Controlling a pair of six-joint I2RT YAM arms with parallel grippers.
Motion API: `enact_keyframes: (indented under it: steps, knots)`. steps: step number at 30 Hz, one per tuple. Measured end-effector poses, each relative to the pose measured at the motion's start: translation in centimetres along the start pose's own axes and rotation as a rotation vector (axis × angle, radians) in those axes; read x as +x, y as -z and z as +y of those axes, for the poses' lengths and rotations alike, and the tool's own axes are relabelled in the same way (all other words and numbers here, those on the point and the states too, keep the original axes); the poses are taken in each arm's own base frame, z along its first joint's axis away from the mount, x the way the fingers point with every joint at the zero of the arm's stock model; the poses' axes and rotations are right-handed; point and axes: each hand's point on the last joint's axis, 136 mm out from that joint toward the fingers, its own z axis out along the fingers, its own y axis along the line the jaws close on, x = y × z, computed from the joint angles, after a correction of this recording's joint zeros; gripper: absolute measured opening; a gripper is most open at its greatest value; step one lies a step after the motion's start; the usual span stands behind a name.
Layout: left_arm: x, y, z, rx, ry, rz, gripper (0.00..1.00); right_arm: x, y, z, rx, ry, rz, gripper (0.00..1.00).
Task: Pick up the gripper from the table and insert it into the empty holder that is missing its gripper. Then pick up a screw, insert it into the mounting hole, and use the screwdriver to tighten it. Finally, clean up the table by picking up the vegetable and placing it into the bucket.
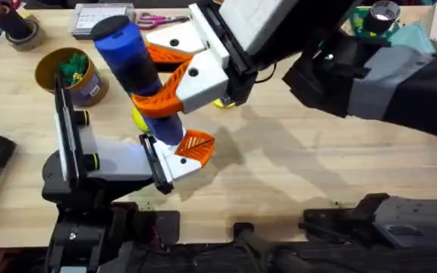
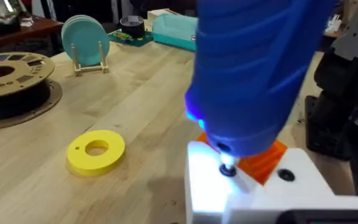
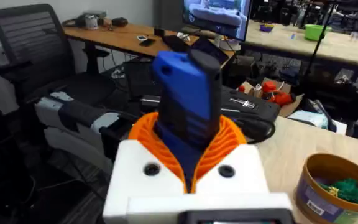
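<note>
Screwdriver (image 1: 137, 72): blue, upright with a slight tilt, clamped between the orange pads of my right tool (image 1: 169, 91); its bit comes down onto the white block of my left tool (image 1: 179, 158).
Right tool: pinching the screwdriver body; from its wrist view I see the blue barrel (image 3: 188, 106) rising between both ribbed pads.
Left tool: low over the counter (image 1: 302, 174), one orange wedge (image 1: 196, 145) showing on its white block; I cannot tell whether its fingers are spread or pressed together.
Bit: in the left wrist view the screwdriver (image 2: 253, 74) looms large, its tip sits at a hole in the white block (image 2: 229, 186), and a blue-white glow lights the block around it.
Bucket (image 1: 73, 74): tan tin with a purple band, far left on the counter, something green inside (image 3: 340, 190).
Ring (image 2: 96, 150): flat, yellow, lying on the counter well apart from the block.
Spool (image 2: 8, 81): brown, flat on the counter beyond the ring.
</note>
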Motion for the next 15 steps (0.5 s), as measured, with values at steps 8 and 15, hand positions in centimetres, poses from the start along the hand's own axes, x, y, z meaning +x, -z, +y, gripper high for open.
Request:
enact_keyframes:
  steps: [8,15]
  knots:
    - [0.00,0.00,0.00,0.000,0.000,0.000,0.004,-0.08,0.01,0.04,0.000,0.012,-0.004,0.027]
    - [-0.03,0.00,-0.01,0.000,-0.007,-0.001,0.004,-0.70,0.02,-0.45,0.013,-0.032,-0.028,0.026]
